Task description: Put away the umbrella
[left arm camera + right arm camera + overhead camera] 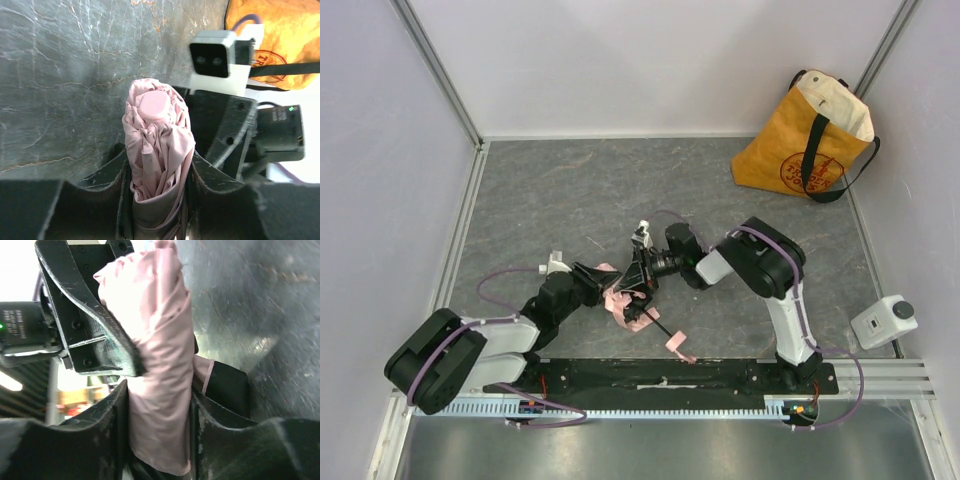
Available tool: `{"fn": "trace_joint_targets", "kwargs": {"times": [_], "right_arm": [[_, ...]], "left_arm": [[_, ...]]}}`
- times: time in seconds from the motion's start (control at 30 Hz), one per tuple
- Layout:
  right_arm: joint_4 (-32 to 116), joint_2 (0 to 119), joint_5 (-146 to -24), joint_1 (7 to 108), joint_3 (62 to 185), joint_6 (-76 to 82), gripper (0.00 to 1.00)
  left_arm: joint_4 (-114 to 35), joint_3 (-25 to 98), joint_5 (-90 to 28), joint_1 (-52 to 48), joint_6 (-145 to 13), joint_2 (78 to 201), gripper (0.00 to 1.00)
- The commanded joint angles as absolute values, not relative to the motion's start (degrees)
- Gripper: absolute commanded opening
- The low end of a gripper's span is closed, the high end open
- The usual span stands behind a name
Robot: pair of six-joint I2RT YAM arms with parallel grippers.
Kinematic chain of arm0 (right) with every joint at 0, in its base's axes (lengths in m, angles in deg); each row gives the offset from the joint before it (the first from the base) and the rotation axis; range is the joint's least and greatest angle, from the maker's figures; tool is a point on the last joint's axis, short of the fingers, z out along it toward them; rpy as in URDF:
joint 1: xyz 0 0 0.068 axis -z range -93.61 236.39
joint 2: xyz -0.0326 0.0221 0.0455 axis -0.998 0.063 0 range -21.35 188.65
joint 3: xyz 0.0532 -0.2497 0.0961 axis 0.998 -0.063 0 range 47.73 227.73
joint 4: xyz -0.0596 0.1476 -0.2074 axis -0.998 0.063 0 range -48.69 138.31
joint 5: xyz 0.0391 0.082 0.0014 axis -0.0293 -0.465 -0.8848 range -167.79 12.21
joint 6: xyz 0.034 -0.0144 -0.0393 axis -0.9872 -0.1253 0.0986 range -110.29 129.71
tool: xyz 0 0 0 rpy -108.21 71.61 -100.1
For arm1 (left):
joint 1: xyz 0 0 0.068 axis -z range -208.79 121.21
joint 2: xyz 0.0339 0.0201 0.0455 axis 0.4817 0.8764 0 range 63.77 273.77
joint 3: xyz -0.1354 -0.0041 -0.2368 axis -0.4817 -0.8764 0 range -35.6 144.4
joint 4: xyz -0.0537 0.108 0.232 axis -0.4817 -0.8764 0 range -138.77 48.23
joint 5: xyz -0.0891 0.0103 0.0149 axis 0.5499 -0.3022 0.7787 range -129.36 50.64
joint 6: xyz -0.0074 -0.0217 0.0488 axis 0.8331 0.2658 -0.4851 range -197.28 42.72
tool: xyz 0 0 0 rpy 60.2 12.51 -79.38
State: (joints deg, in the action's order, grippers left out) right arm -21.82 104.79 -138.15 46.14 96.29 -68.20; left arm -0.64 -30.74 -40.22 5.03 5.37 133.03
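Grey marbled tabletop (pixel 570 190), white walls (pixel 620 60)

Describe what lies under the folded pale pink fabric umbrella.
Grey stone-patterned tabletop shows around the folded pale pink fabric umbrella, clamped by the left gripper while the right gripper opens. The patch directly beneath is covered by the fabric and both grippers.

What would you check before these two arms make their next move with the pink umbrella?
1. Left gripper shut on the umbrella: ok.
2. Right gripper shut on it too: not ok, it is opening.
3. Fabric gathered into a bundle: ok.
4. Fabric fastened shut: cannot tell.
5. Shaft pushed in: not ok, the handle sticks out on it.
6. Yellow bag standing far from the umbrella: ok.
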Motion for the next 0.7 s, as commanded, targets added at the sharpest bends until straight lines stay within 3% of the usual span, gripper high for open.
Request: {"fn": "trace_joint_targets", "kwargs": {"times": [0.0,0.07,0.3,0.53,0.67], "right_arm": [[26.97,93.01,-127.75,46.14,105.36,-25.78,0.57],[35.41,90.64,-123.24,46.92,106.36,-20.71,0.68],[42.98,80.97,-116.56,47.72,106.27,-12.45,0.9],[41.76,64.73,-111.02,45.53,101.27,-9.19,0.93],[40.07,59.34,-101.12,36.32,99.15,-5.16,0.93]], "left_arm": [[-2.22,-34.37,-45.42,5.83,-3.18,128.21,0.02],[-1.86,-35.25,-46.82,6.1,-6.16,125.49,0.02],[2.0,-37.79,-48.15,6.27,-11.53,119.15,0.02],[4.56,-37.54,-47.27,6.36,-16.27,116.34,0.02],[4.2,-36.4,-46.39,6.27,-18.74,114.75,0.02]]}}
